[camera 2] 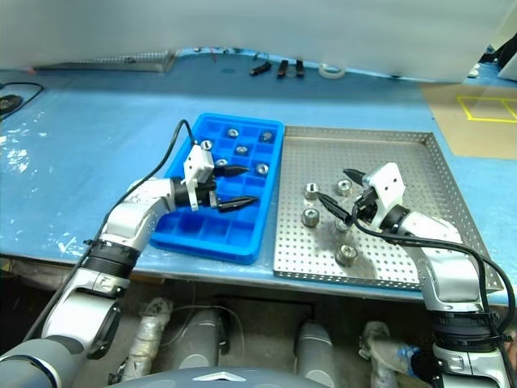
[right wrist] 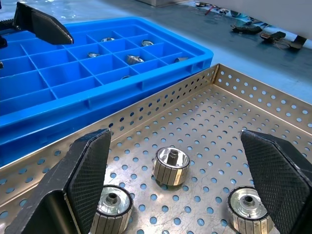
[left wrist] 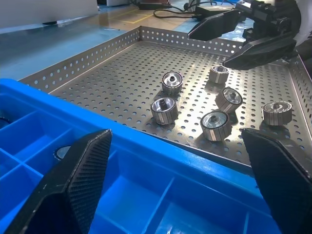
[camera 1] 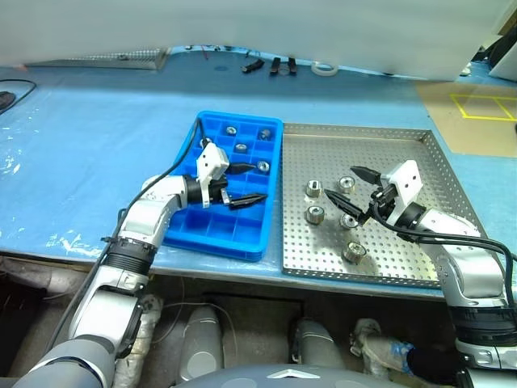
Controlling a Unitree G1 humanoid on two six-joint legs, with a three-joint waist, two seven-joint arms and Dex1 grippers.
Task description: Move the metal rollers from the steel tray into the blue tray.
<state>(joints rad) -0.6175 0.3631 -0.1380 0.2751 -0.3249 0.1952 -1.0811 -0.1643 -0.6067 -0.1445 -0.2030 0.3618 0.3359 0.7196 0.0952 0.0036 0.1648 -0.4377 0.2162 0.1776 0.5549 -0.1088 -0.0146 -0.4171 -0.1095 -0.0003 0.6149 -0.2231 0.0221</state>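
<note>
Six metal rollers are sitting on the holey floor of the steel tray, close together near the side next to the blue tray. A few more are already lying in little boxes at the far end of the blue tray. The right gripper is hanging just over the group with its two black fingers spread wide and nothing between them. The left gripper is hanging over the blue tray, pointing across at the steel tray, with its fingers also wide apart and empty. The rollers are looking hard and shiny, so they are probably a bit heavy for their size and slippery. They could roll away if tipped over. Pinching one across its round ribbed sides, from above, seems the safest way to hold it.
</note>
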